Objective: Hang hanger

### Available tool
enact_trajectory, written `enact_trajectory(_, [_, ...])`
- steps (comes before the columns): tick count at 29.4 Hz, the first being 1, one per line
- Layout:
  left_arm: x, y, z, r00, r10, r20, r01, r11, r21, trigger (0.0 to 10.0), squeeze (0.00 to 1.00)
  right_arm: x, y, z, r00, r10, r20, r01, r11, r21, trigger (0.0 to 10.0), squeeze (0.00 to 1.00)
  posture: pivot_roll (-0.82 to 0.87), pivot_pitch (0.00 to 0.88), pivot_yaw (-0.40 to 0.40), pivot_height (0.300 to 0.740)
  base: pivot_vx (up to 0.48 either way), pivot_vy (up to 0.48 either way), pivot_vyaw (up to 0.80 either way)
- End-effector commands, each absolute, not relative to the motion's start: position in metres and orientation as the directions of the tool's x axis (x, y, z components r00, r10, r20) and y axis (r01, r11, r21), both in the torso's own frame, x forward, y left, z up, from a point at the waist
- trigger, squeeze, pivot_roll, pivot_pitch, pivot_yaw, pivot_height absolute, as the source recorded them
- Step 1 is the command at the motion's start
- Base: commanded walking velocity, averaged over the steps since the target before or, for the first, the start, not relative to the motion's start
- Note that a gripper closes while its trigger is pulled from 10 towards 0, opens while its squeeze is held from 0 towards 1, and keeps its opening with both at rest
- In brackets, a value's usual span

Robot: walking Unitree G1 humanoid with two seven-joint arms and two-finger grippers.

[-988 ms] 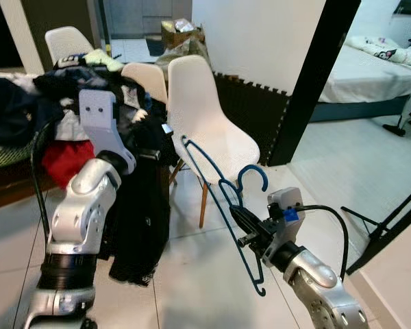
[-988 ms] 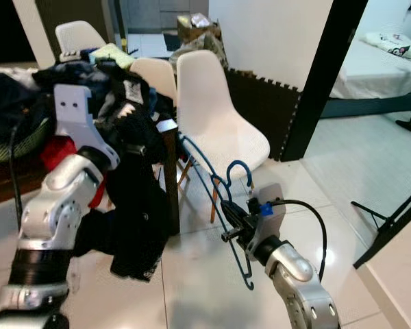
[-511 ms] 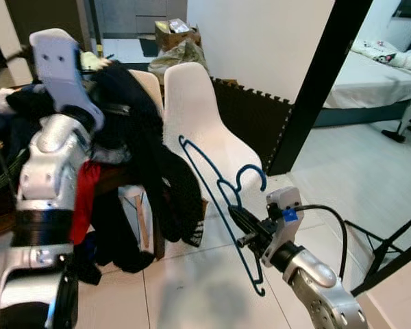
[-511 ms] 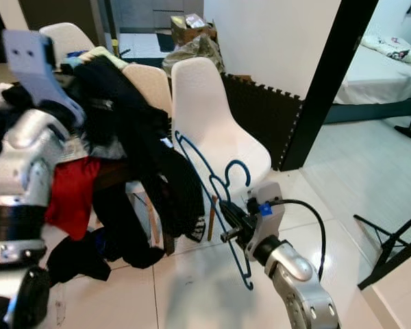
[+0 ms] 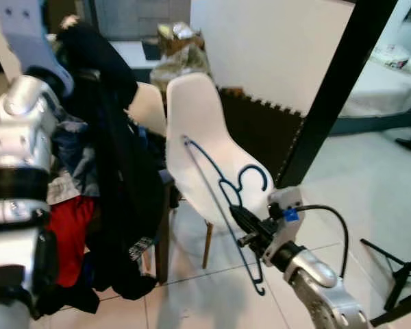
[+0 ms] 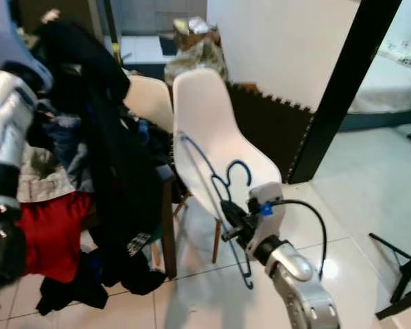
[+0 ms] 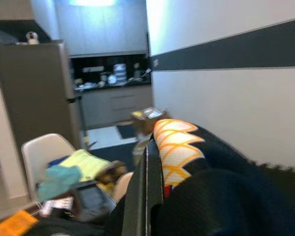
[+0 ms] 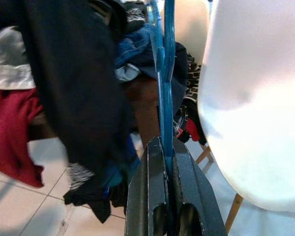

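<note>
A blue wire hanger (image 5: 222, 199) stands tilted in front of a white chair (image 5: 205, 144), hook toward the right. My right gripper (image 5: 238, 218) is shut on its middle, and the right wrist view shows the blue wire (image 8: 163, 73) pinched between the two black fingers (image 8: 152, 196). My left arm (image 5: 20, 116) is raised high at the left. Its gripper (image 7: 146, 196) is shut on a dark garment (image 5: 116, 157) that hangs down from it. In the left wrist view an orange and white patterned piece of the garment (image 7: 174, 147) lies over the fingers.
A table heaped with clothes, red (image 5: 72, 233) and denim (image 5: 72, 154) among them, stands behind the hanging garment. A second pale chair (image 5: 147, 106) is behind the white one. A black post (image 5: 329, 96) rises at the right, with a bed (image 5: 390, 79) beyond. The tiled floor (image 5: 192, 301) lies in front.
My left arm has lifted the dark garment higher, so it now hangs long beside the table. The camera has shifted. My right gripper holds the hanger much as before.
</note>
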State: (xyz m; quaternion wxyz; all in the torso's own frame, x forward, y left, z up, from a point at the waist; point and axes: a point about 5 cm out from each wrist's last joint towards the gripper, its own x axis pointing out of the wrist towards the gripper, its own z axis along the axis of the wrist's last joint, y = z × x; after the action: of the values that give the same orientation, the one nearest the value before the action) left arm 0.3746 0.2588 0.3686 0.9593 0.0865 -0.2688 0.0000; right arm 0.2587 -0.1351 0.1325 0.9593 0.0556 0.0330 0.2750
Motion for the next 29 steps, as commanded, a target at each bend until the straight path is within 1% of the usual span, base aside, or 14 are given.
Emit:
enact_trajectory(1, [0.367,0.269,0.395,0.808,-0.032,0.588,-0.101,0.976,0.192,10.0,0.00,0.257,-0.142,0.130,0.858,0.511,-0.049,-0.503,0.857,0.116,10.0,0.00,0.00,0.042,-0.030,0.740,0.480,0.000,0.00])
enact_trajectory(4, [0.354,0.297,0.416,0.768,0.065,0.637,-0.223,0.960,0.172,10.0,0.00,0.256,-0.142,0.131,0.860,0.507,-0.050,-0.500,0.858,0.116,10.0,0.00,0.00,0.045,-0.030,0.740,0.480,0.000,0.00])
enact_trajectory(5, [0.354,0.297,0.416,0.768,0.065,0.637,-0.223,0.960,0.172,10.0,0.00,0.256,-0.142,0.131,0.860,0.507,-0.050,-0.500,0.858,0.116,10.0,0.00,0.00,0.045,-0.030,0.740,0.480,0.000,0.00])
enact_trajectory(7, [0.335,0.328,0.431,0.718,0.183,0.672,-0.353,0.927,0.124,10.0,0.00,0.256,-0.142,0.131,0.861,0.506,-0.050,-0.498,0.859,0.117,10.0,0.00,0.00,0.047,-0.031,0.740,0.480,0.000,0.00])
enact_trajectory(11, [0.326,0.341,0.435,0.696,0.236,0.679,-0.404,0.909,0.098,10.0,0.00,0.256,-0.142,0.131,0.861,0.506,-0.051,-0.498,0.859,0.118,10.0,0.00,0.00,0.047,-0.031,0.740,0.480,0.000,0.00])
enact_trajectory(13, [0.311,0.369,0.425,0.657,0.369,0.657,-0.515,0.857,0.034,10.0,0.00,0.255,-0.142,0.130,0.861,0.506,-0.052,-0.498,0.859,0.121,10.0,0.00,0.00,0.052,-0.036,0.740,0.141,0.000,0.00])
enact_trajectory(16, [0.311,0.369,0.425,0.657,0.369,0.657,-0.515,0.857,0.034,10.0,0.00,0.255,-0.142,0.130,0.861,0.506,-0.052,-0.498,0.859,0.121,10.0,0.00,0.00,0.052,-0.036,0.740,0.000,0.000,0.00])
enact_trajectory(17, [0.301,0.387,0.410,0.634,0.450,0.630,-0.585,0.811,0.009,10.0,0.00,0.255,-0.143,0.130,0.861,0.506,-0.053,-0.497,0.859,0.123,10.0,0.00,0.00,0.057,-0.037,0.740,0.000,0.000,0.00])
enact_trajectory(18, [0.301,0.387,0.410,0.634,0.450,0.630,-0.585,0.811,0.009,10.0,0.00,0.255,-0.143,0.130,0.861,0.506,-0.053,-0.497,0.859,0.123,10.0,0.00,0.00,0.057,-0.037,0.740,0.000,0.000,0.00])
enact_trajectory(19, [0.284,0.409,0.396,0.572,0.561,0.598,-0.673,0.738,-0.049,10.0,0.00,0.255,-0.143,0.130,0.861,0.506,-0.053,-0.496,0.858,0.130,10.0,0.00,0.01,0.059,-0.044,0.740,0.000,0.000,0.00])
enact_trajectory(20, [0.284,0.409,0.396,0.572,0.561,0.598,-0.673,0.738,-0.049,10.0,0.00,0.255,-0.143,0.130,0.861,0.506,-0.053,-0.496,0.858,0.130,10.0,0.00,0.01,0.059,-0.044,0.740,0.000,0.000,0.00])
enact_trajectory(22, [0.256,0.438,0.382,0.453,0.696,0.556,-0.788,0.605,-0.115,10.0,0.00,0.255,-0.144,0.130,0.860,0.507,-0.054,-0.496,0.857,0.138,10.0,0.00,0.02,0.060,-0.046,0.740,0.000,0.000,0.00])
enact_trajectory(26, [0.246,0.451,0.376,0.422,0.735,0.531,-0.823,0.557,-0.116,10.0,0.00,0.257,-0.143,0.130,0.858,0.510,-0.052,-0.498,0.854,0.150,10.0,0.00,0.04,0.060,-0.050,0.740,0.000,0.000,0.00])
enact_trajectory(29, [0.247,0.455,0.366,0.439,0.750,0.494,-0.821,0.558,-0.118,10.0,0.00,0.258,-0.142,0.130,0.857,0.512,-0.051,-0.500,0.852,0.154,10.0,0.00,0.04,0.057,-0.048,0.740,0.000,0.000,0.00])
